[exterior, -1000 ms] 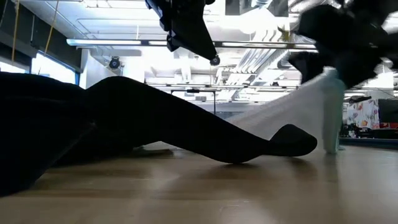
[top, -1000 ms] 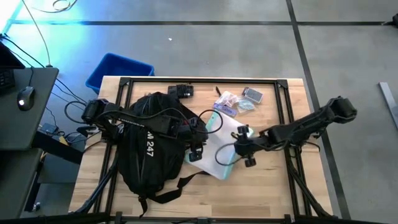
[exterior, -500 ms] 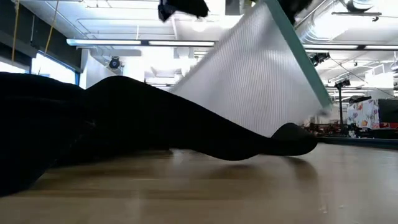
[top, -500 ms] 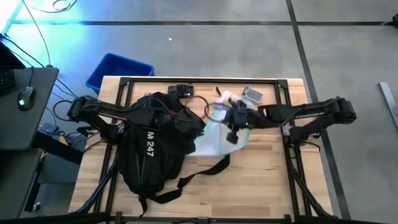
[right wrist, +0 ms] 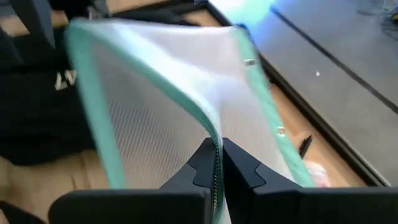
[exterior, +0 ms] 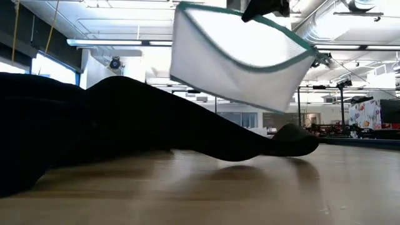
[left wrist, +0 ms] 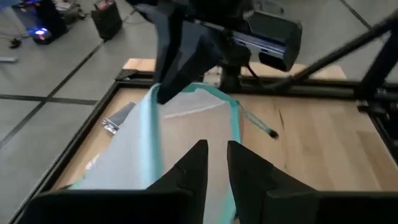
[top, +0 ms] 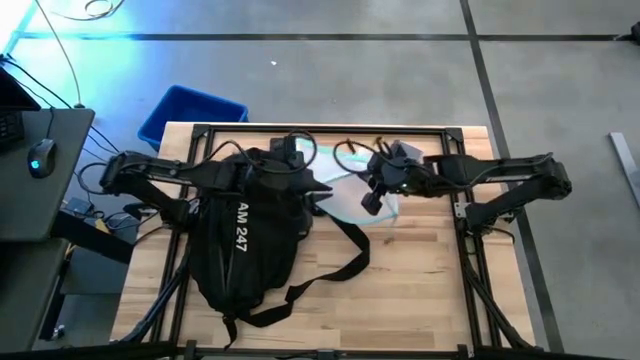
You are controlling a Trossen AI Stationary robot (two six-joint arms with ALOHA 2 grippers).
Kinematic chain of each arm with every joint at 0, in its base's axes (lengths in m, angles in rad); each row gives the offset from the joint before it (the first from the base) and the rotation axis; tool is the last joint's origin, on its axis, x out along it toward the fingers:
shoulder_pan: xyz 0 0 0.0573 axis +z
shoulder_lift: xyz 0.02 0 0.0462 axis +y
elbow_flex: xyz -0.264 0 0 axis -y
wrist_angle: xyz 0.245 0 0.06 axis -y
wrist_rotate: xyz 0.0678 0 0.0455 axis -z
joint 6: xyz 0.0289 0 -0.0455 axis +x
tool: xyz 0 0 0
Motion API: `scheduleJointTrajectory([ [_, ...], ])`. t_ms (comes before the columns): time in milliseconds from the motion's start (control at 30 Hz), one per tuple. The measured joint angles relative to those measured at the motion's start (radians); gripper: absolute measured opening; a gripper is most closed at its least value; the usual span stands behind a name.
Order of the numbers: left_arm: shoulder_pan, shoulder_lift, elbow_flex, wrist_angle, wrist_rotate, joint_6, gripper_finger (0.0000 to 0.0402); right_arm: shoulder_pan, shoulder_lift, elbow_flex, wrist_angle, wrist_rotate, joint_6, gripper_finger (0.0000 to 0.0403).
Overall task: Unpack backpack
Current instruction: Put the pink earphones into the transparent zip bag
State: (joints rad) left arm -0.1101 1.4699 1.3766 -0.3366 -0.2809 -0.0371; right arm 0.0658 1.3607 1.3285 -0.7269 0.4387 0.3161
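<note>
The black backpack (top: 240,240) with white "247" lettering lies on the table's left half, with one long strap (top: 350,262) trailing toward the middle. It also shows in the low view (exterior: 94,125). My right gripper (top: 372,198) is shut on a white mesh pouch with a teal edge (top: 345,195), held above the table just right of the backpack's top. My left gripper (top: 305,178) hovers over the backpack's top end beside the pouch. Its fingers (left wrist: 216,155) stand a narrow gap apart and hold nothing. My right gripper pinches the pouch's teal zipper edge (right wrist: 216,138) between its two fingers, which lie across the edge. In the low view the gripper (exterior: 265,7) is at the pouch's top edge. The pouch (exterior: 237,62) hangs below it, tilted and clear of the table.
Small things lie along the far edge: a black item (top: 290,147), a packet (top: 405,152) and a pen (left wrist: 261,124). A blue bin (top: 190,112) stands on the floor beyond the far left corner. Bare wood shows at the near right (top: 420,290).
My right gripper has risen and gone toward the far edge with the pouch. The pouch lay slanting on the table beside the backpack and now hangs clear. My left gripper has left the backpack's right side and gone toward the far edge.
</note>
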Motion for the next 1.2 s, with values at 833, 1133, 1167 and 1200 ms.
scheduleJointTrajectory([
  [833,-0.027,0.189,-0.007,-0.202,-0.072,-0.040,0.0197,0.002,0.226,-0.003,0.021,-0.169,-0.126,0.0000],
  [1133,-0.009,0.237,-0.007,-0.156,-0.181,-0.036,0.0198,0.039,0.216,-0.003,0.048,-0.214,-0.127,0.0000],
  [1167,-0.007,0.237,-0.006,-0.147,-0.179,-0.035,0.0197,0.045,0.216,-0.003,0.050,-0.214,-0.133,0.0000],
  [1200,-0.005,0.238,-0.006,-0.146,-0.168,-0.028,0.0197,0.052,0.216,-0.003,0.051,-0.215,-0.139,0.0000],
])
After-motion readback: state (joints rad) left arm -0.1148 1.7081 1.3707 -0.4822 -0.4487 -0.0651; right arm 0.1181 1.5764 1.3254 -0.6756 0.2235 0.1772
